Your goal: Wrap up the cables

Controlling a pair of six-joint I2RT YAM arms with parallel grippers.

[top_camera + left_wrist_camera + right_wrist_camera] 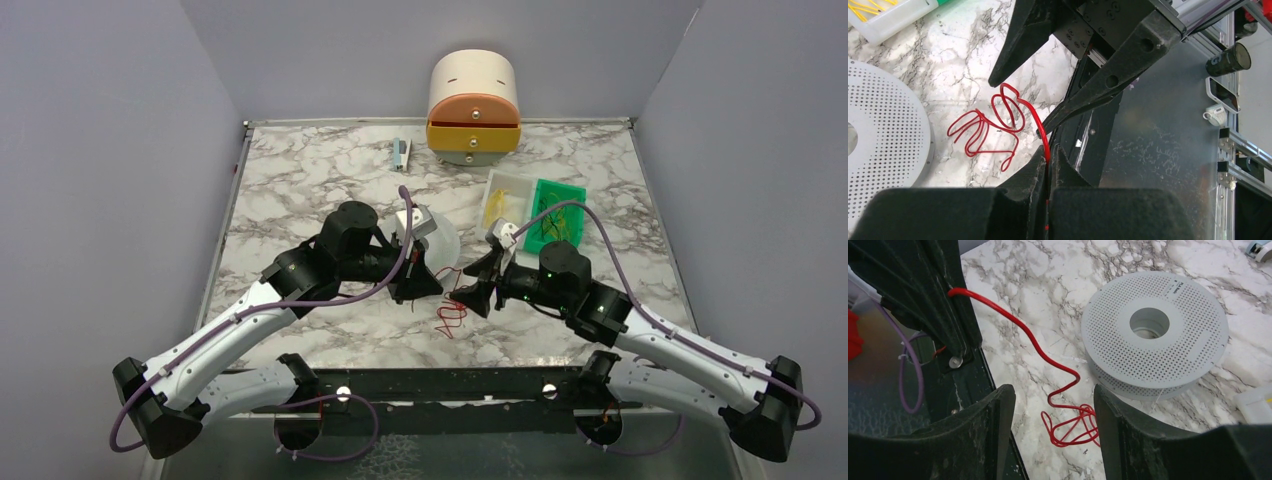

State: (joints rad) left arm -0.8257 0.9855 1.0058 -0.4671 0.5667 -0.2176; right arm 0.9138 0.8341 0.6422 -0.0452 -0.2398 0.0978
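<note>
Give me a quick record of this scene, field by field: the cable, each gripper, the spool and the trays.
red cable: loose loops on the marble table, one end lifted
left gripper: shut on the cable's raised end
right gripper: open, over the loops
spool: grey, perforated, lying flat beside the cable
white tray: holds yellow wires, just right of the table's centre
green tray: right beside the white one
</note>
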